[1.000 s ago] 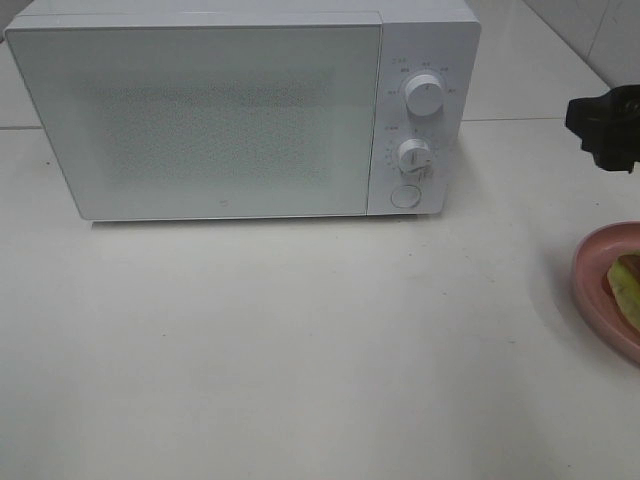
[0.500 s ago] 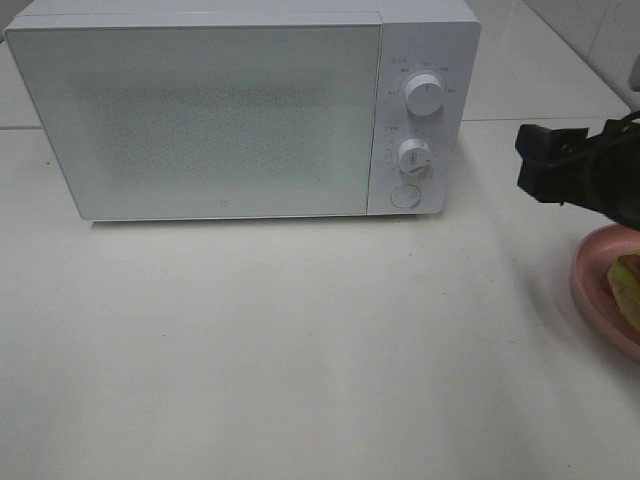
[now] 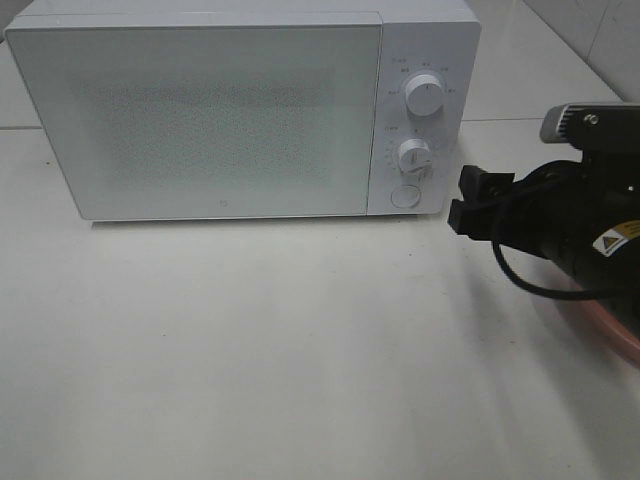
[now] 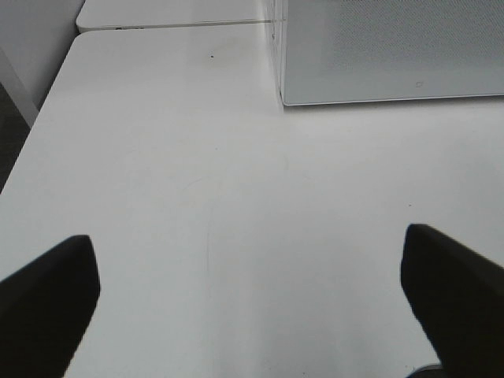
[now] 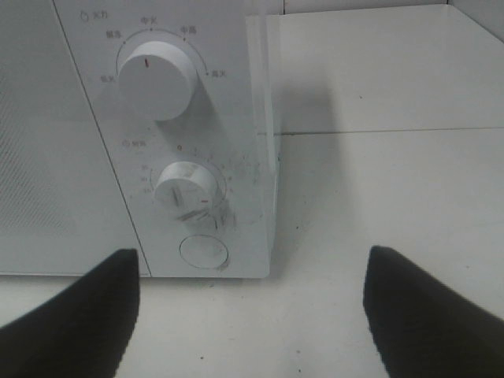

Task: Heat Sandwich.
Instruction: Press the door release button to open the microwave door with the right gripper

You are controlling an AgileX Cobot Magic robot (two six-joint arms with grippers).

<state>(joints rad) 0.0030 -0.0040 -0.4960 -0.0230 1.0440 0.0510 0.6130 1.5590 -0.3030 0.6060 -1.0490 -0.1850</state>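
Observation:
The sandwich is hidden behind my right arm in the exterior view; only a strip of the pink plate's rim shows under the arm. The white microwave stands at the back with its door shut. My right gripper is open and empty, low over the table just right of the microwave's control panel. In the right wrist view this gripper faces the round door button and the two knobs. My left gripper is open and empty over bare table, with the microwave's corner ahead of it.
The microwave's upper knob, lower knob and round button sit in a column on its right side. A black cable loops under the right arm. White table stretches in front of the microwave.
My right arm has swung in from the right edge toward the microwave's control panel and now covers the plate and sandwich. The left gripper's state is unchanged.

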